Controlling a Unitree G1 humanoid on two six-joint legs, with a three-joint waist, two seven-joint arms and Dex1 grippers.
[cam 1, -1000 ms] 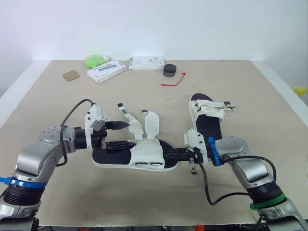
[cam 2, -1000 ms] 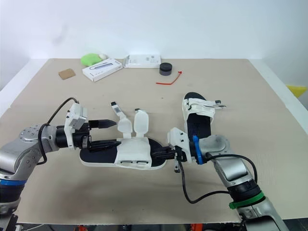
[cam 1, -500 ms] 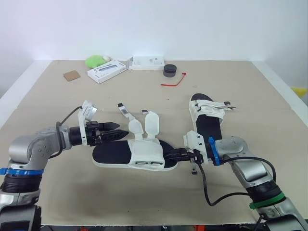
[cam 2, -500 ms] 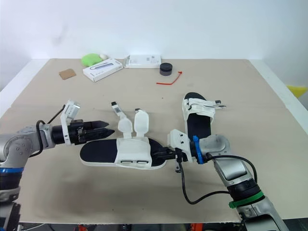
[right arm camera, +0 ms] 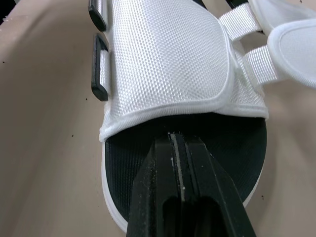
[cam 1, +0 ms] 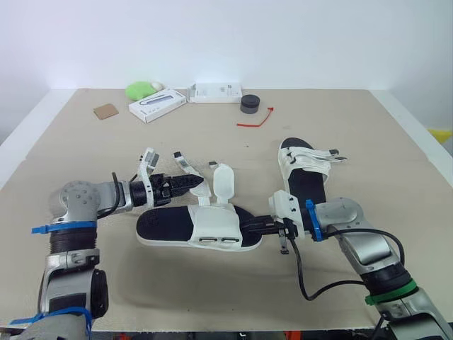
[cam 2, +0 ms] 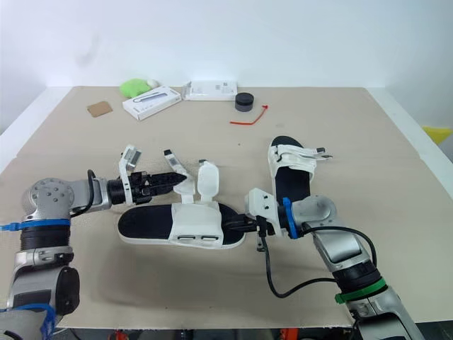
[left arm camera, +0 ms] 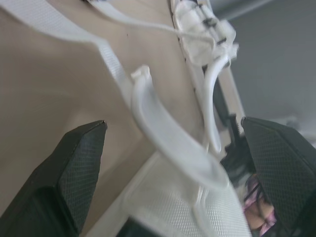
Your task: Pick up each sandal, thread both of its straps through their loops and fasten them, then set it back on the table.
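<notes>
Black left fingers (left arm camera: 79, 173) have advanced to straddle the sandal's (cam 1: 198, 230) strap (left arm camera: 168, 143).

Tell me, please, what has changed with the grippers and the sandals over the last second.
The left gripper left the heel of the near sandal, swung forward, and now holds its open fingers on either side of a loose strap, not closed on it. The right gripper stayed shut at that sandal's toe, and both this sandal and the second sandal kept their places.
</notes>
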